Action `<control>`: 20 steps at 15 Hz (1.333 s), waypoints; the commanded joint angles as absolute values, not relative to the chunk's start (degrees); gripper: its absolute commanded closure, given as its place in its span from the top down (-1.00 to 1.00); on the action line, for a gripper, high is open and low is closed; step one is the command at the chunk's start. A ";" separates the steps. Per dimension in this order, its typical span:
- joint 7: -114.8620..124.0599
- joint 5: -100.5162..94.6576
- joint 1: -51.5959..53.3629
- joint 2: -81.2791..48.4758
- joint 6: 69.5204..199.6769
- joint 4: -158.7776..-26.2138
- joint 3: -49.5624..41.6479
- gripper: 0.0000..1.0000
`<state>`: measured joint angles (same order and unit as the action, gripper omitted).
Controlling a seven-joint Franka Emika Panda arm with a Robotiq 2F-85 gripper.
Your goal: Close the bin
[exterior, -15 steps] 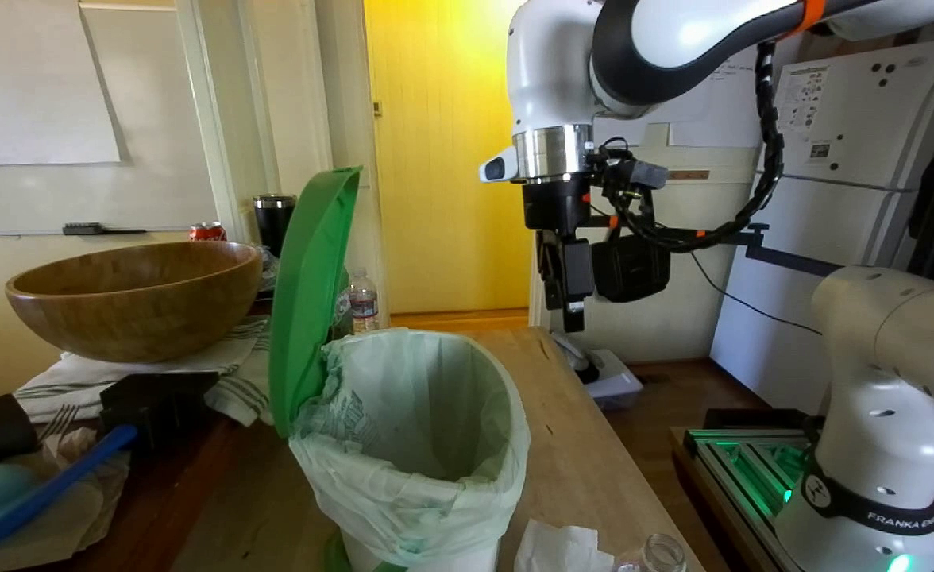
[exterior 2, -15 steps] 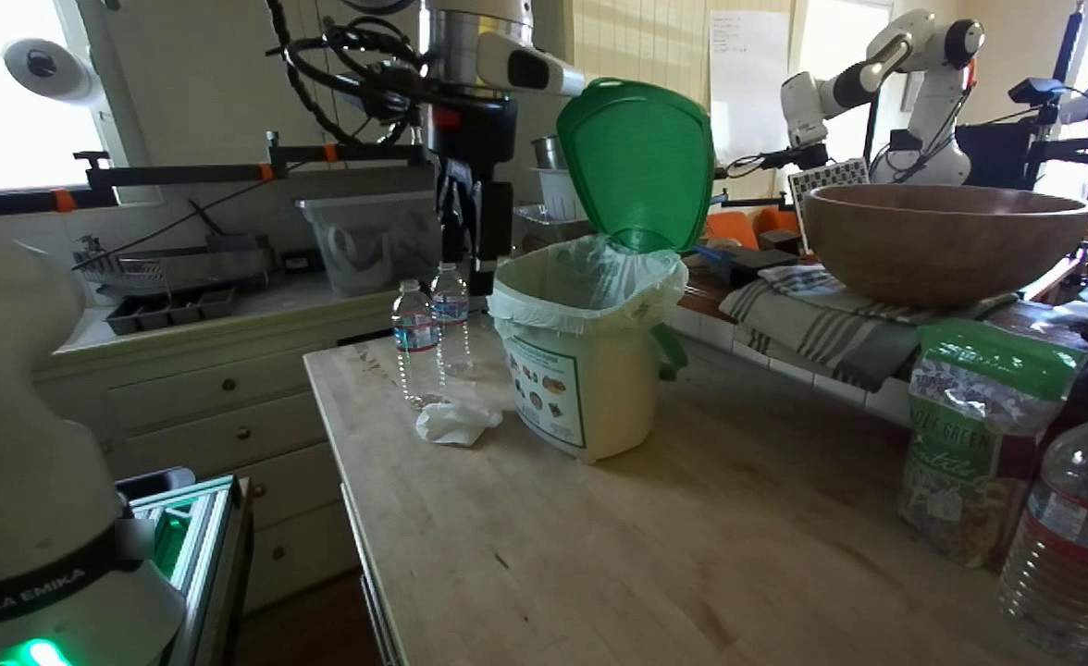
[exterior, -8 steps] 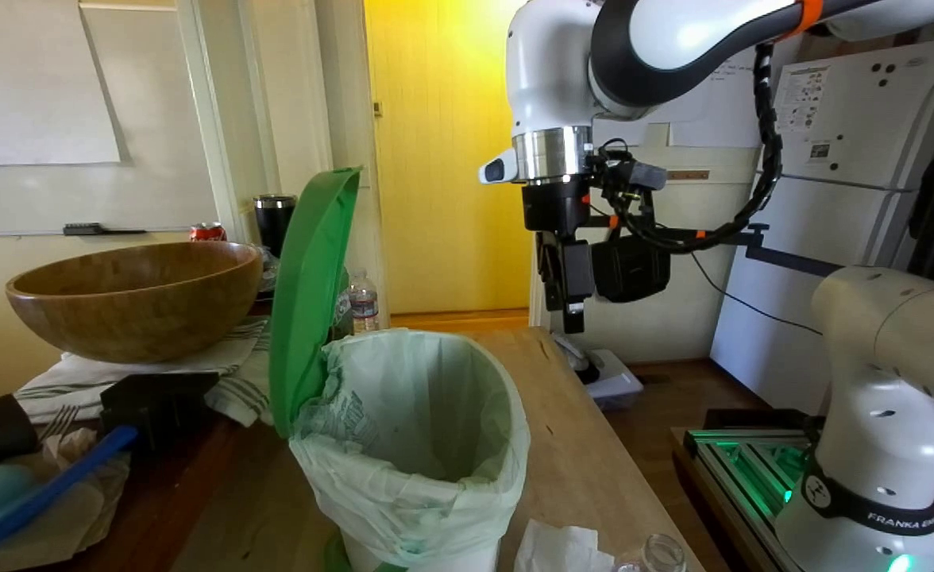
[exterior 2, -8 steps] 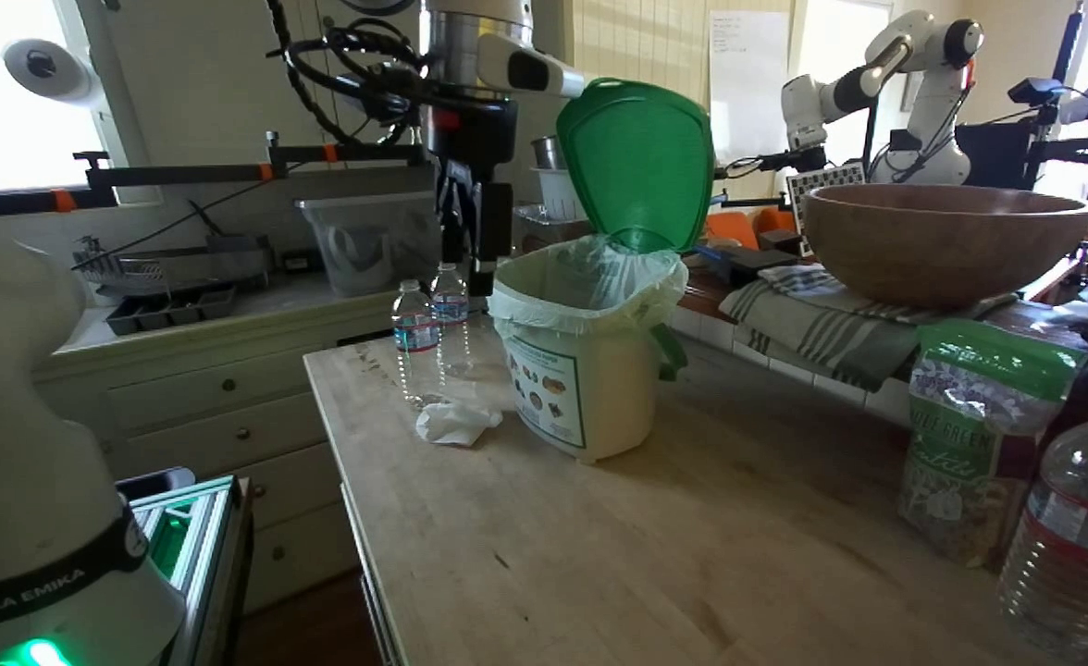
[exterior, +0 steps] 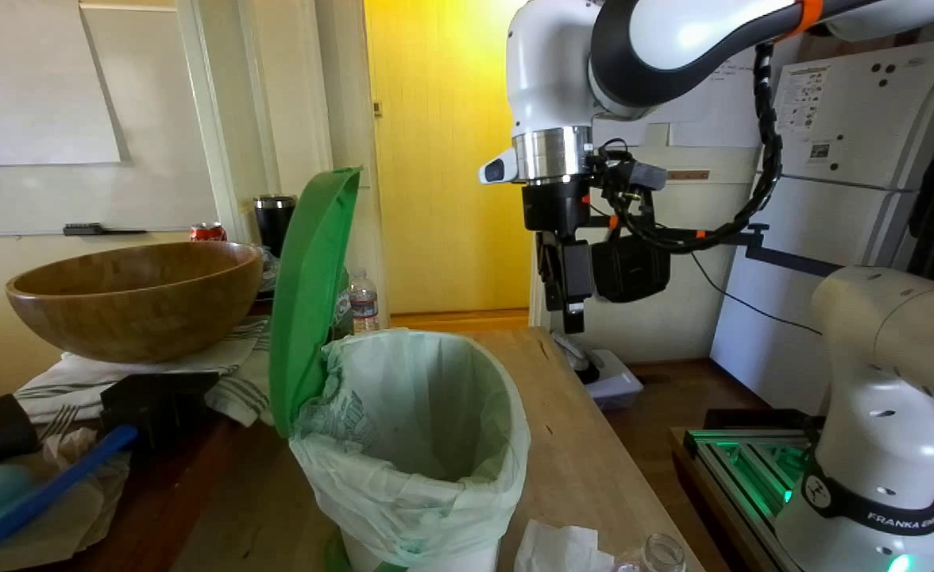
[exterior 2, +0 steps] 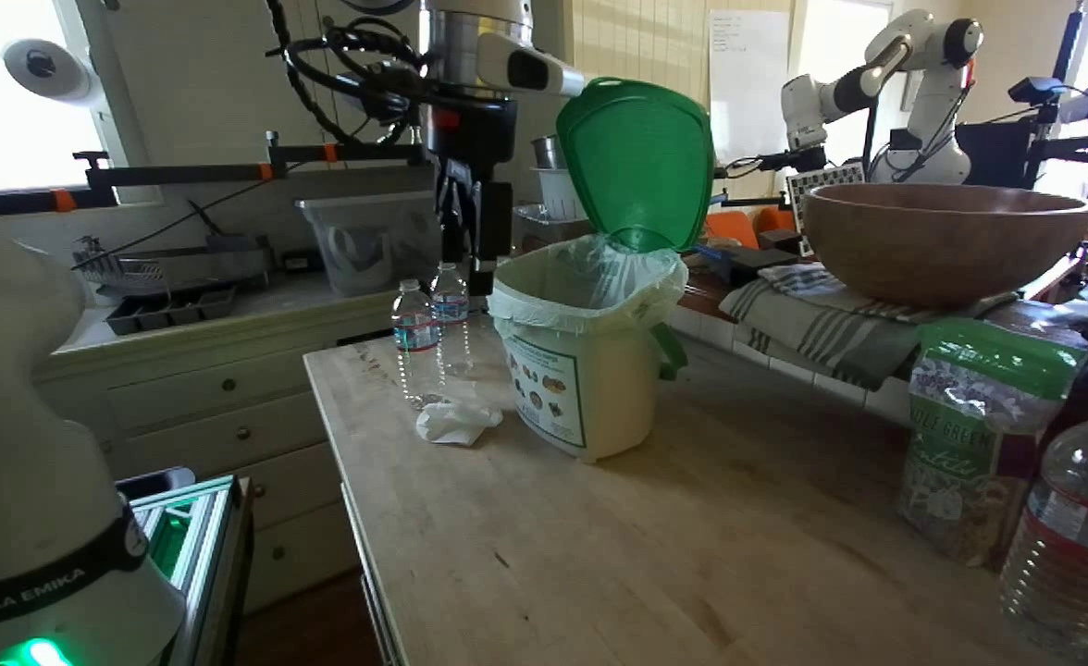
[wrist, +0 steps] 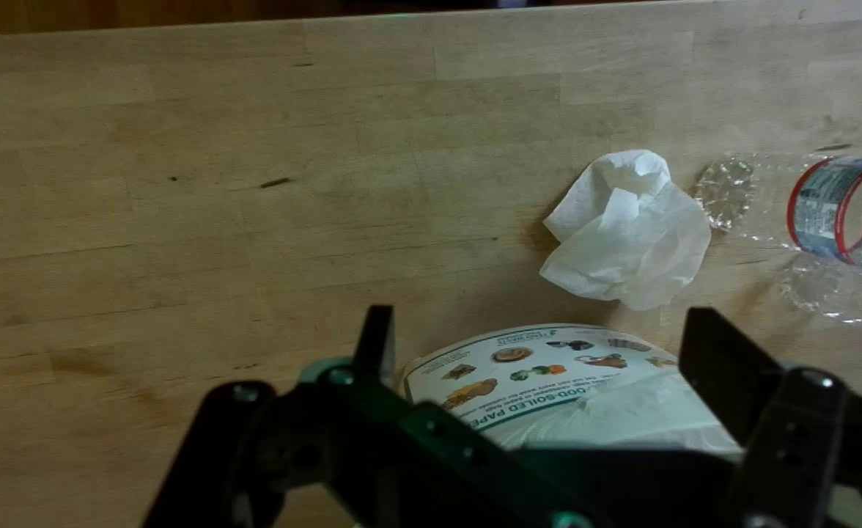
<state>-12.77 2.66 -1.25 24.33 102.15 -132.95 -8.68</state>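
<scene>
Tabletop point(exterior 2: 599, 555): raised bin lid point(exterior 2: 641, 166), exterior views only.

The arm point(exterior: 550, 67) is cased in glossy white, trimmed with black and ringed by an orange strap point(exterior: 810, 14) and a silver collar point(exterior: 553, 152), while the black gripper point(wrist: 541, 323) is dotted with screws point(wrist: 817, 378), the black cable point(exterior: 769, 119) is ribbed, and a black band point(exterior: 876, 513) is lettered FRANKA EMIKA in white above a green light point(exterior: 900, 563).
</scene>
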 commanded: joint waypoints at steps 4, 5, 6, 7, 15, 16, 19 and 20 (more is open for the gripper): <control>-12.29 2.95 -2.36 24.18 102.07 -132.48 -8.41 1.00; -11.76 2.94 -2.74 24.27 102.39 -132.37 -8.57 1.00; -11.69 3.19 -3.39 24.55 102.50 -132.20 -9.22 1.00; -11.46 3.31 -3.92 24.74 102.51 -132.07 -9.54 1.00; -13.04 2.54 -5.61 27.36 103.31 -130.10 -10.36 1.00; -13.46 1.53 -5.03 27.91 103.10 -129.07 -9.26 1.00; -14.60 -1.07 -3.43 28.49 103.58 -126.13 -6.32 1.00; -15.35 -2.26 -2.69 28.47 104.04 -124.87 -5.22 1.00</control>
<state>-13.67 0.83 -4.53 27.92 102.88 -127.24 -7.48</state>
